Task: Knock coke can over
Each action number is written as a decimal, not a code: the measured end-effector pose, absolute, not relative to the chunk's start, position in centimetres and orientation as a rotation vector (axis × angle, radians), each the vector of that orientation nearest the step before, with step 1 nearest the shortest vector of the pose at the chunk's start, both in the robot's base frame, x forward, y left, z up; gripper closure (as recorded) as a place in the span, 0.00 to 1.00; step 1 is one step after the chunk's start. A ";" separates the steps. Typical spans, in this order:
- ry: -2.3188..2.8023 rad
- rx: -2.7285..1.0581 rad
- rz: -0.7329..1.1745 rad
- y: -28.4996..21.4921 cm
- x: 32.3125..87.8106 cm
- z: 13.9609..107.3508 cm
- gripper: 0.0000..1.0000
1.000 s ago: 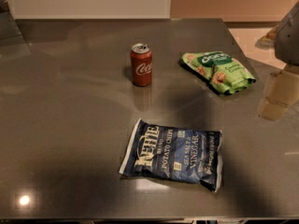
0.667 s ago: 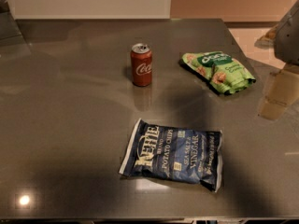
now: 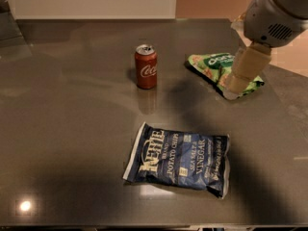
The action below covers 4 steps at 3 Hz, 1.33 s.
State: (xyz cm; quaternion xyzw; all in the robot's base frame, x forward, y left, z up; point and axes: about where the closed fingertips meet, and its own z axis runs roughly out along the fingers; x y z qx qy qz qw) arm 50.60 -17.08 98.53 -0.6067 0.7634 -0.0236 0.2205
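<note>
Since a second ago the gripper [image 3: 237, 81] has swung in over the green chip bag [image 3: 208, 64]; it is fully open. The coke can [image 3: 146, 67] stands upright at its 9 o'clock, well apart.

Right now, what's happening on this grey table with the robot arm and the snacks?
The robot's gripper comes in from the right and hangs over the green chip bag, well apart from the small red cylindrical coke can. The can stands upright on the grey table, untouched and not yet knocked over. A dark blue Kettle chip bag lies flat nearer the front edge.
</note>
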 end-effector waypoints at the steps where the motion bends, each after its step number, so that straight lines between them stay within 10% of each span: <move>1: 2.039 -1.654 0.003 -13.4 54.7 98.5 0.00; 4: 2.043 -1.547 0.212 -5.4 63.8 93.3 0.00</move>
